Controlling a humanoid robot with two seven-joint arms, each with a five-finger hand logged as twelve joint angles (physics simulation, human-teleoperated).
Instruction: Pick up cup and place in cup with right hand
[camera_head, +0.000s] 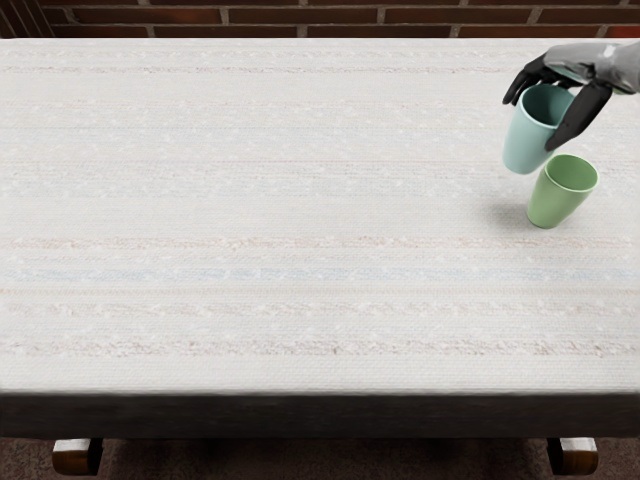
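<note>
My fingers (582, 112) are clamped on the pale blue cup (532, 138), thumb against its near right side and the others around its far side by the rim. My right hand (572, 70) reaches in from the right, over the far right part of the table (300, 210). The blue cup is held with its mouth up, slightly tilted, and looks raised off the striped cloth. Just beside it, on the side toward the near edge and a little to the right, the green cup (555, 198) stands upright on the table with its mouth open, so blue is outside green. Past the far edge runs a brick wall (350, 16)
</note>
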